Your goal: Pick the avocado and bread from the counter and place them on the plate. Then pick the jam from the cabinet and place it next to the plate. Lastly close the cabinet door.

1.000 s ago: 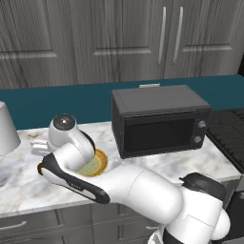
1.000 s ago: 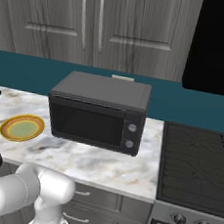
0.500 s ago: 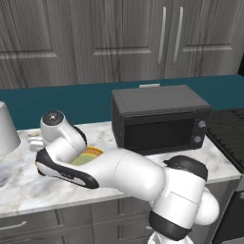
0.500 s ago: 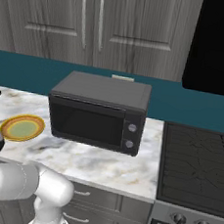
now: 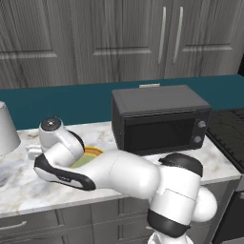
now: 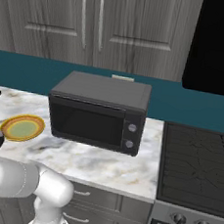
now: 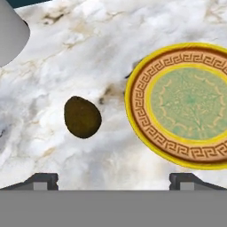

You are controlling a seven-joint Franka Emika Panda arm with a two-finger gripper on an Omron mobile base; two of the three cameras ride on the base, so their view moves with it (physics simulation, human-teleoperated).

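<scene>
Left base view: you see the arm bent low and far left over the marble bench [image 5: 19,190], its wrist covering most of the plate [image 5: 91,153]; just a yellow-orange sliver with a bit of green shows past the white link. A black microwave [image 5: 159,119] sits on the bench right of the plate, touching nothing else. A white rounded object [image 5: 7,131] stands at the left edge of the bench. Grey wood-grain cabinet doors [image 5: 119,38] with vertical silver bar handles hang above, all flush shut here. You can't see the pincer tips from this side.

Right base view: you get the plate [image 6: 22,128] clear on the bench [image 6: 93,161], left of the microwave [image 6: 99,113] and apart from it. A tiny dark spot at the far left edge beside the plate could be the avocado, too small for you to tell. A black stove top [image 6: 196,163] lies right of the bench. The upper cabinet doors [image 6: 90,18] are shut.

Hand view: you look down on the bench [image 7: 88,53]. The pincer [image 7: 113,179] is released, tips spread wide at the bottom, gripping nothing. The avocado [image 7: 82,117] lies on the marble above the gap between the tips, nearer the left one, untouched. The plate [image 7: 188,104] is just right of the avocado, not touching it, with nothing on it. The white object's curved side [image 7: 11,33] cuts into the top left corner.
</scene>
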